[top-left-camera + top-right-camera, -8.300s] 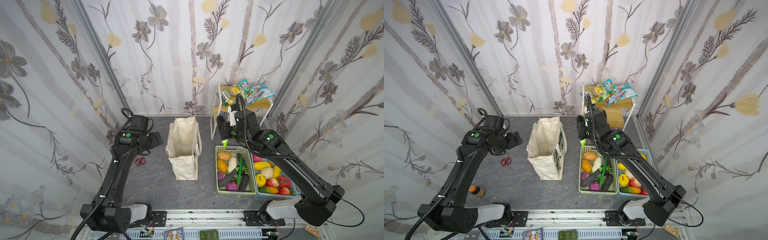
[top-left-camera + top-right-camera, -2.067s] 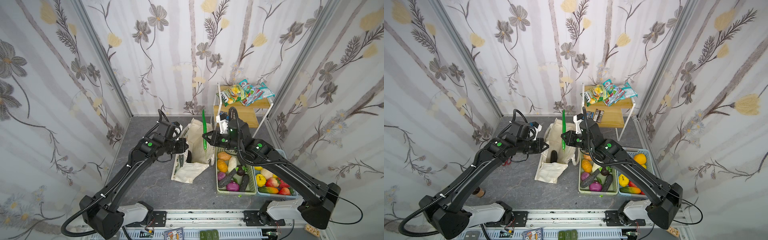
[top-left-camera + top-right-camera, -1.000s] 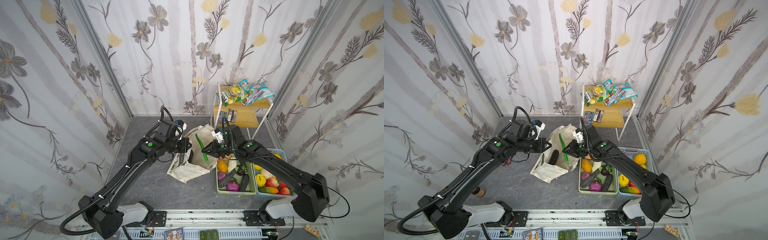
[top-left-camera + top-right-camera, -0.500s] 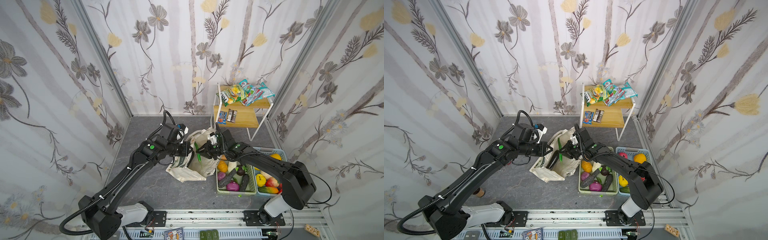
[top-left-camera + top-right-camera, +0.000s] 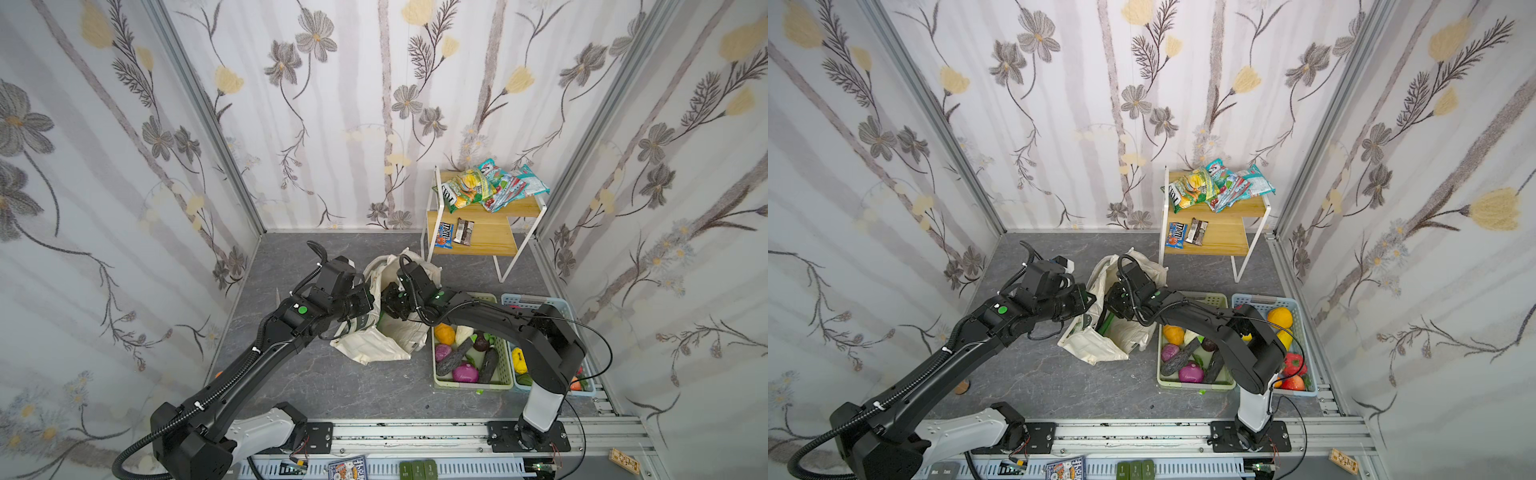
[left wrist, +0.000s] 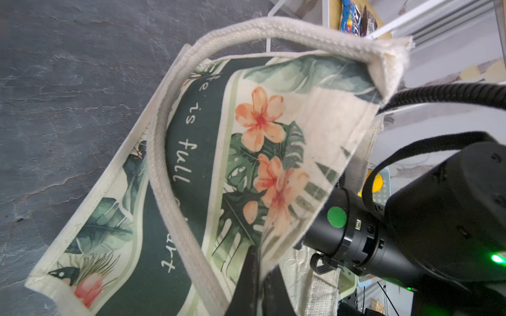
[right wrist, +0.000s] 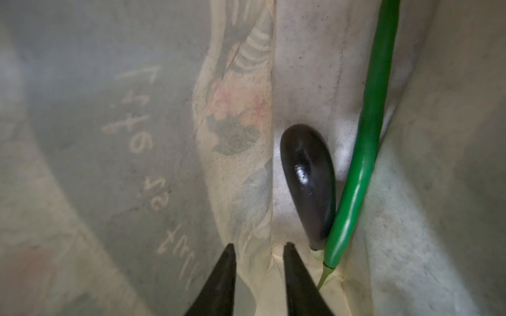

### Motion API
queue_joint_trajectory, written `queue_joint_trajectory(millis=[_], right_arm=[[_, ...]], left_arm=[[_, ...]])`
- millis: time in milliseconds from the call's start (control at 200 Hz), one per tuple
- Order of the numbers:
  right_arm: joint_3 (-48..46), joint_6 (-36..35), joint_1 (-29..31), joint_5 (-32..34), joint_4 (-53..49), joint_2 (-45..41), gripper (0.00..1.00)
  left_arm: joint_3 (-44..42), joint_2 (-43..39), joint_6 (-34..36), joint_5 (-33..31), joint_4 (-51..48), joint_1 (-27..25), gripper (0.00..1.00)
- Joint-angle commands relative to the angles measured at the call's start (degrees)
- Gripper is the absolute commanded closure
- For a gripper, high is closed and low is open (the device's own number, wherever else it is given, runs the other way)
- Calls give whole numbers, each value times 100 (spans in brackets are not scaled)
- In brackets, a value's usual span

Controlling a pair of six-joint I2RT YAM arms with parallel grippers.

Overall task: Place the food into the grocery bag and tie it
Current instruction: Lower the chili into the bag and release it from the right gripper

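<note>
The cream grocery bag (image 5: 382, 351) (image 5: 1096, 347) slumps on the grey floor with its mouth held open. My left gripper (image 5: 368, 301) (image 6: 261, 262) is shut on the cloth rim of the printed side (image 6: 191, 153), next to a strap handle (image 6: 169, 175). My right gripper (image 5: 386, 301) (image 7: 259, 245) reaches inside the bag and is open, with nothing between its fingers. Beside it in the bag lie the long green stalk (image 7: 367, 150) (image 5: 1106, 322) and a dark glossy vegetable (image 7: 308, 180). A yellow-green snack packet (image 5: 467, 189) lies on the shelf. A purple onion (image 5: 464, 372) sits in the green basket.
A pale green basket (image 5: 469, 385) and a blue basket (image 5: 536, 298), both holding toy produce, stand right of the bag under my right arm. A wooden shelf (image 5: 486, 243) with white legs at the back right holds teal-red packets (image 5: 511, 189) and candy bars (image 5: 455, 232).
My right gripper has pushed down into the bag and opened, letting go of the green stalk, which now lies inside. My left gripper now holds the rim.
</note>
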Motion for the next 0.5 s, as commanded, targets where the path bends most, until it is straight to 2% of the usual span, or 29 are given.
queue_joint_trajectory(millis=[0,115,265,365,495], right_arm=[[104,-148,-11,331,168,-135,63],[134,-542,-147,279,-10,-541,57],[428,-1484,-307,-262,-472,-1047,45],[597,-2022,-417,-459,-1079,-1364,40],[383,-2344,-620,-650,-1453,-1937,37]], left_arm=[[-22,-58,-222,-657,-337,90,100],[-88,-96,-231,-688,-481,321,100],[-184,-200,-231,-692,-499,585,100],[-203,-277,-231,-748,-517,742,100],[-190,-327,-197,-694,-526,904,100]])
